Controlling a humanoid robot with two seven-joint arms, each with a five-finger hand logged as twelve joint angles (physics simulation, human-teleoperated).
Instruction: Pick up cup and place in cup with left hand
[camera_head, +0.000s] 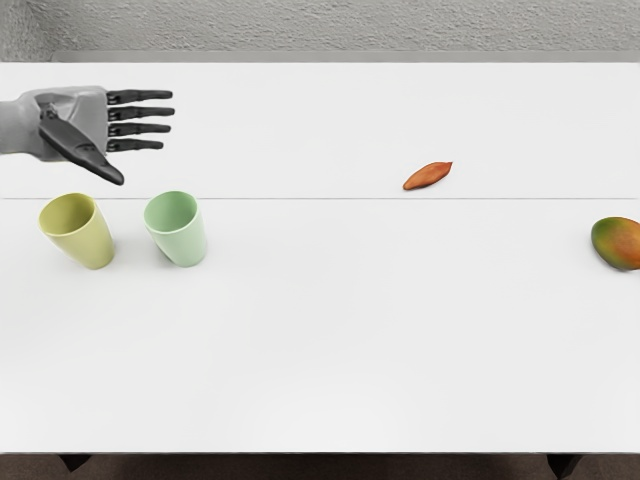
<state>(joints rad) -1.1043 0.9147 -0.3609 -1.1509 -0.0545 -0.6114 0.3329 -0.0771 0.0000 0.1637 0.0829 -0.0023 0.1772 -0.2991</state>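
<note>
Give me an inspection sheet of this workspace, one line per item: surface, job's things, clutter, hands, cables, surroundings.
Surface: white table, a thin seam running across it.
Job's things: yellow cup and green cup stand side by side, apart, mouths up; neither is in the other.
Clutter: orange-brown pointed item, possibly a sweet potato; mango, cut off by the picture's right edge.
Hands: left hand beyond the cups, fingers extended, holding nothing; right hand not in view.
Cables: nothing seen.
Surroundings: rough grey wall behind; dark brown floor in front.
</note>
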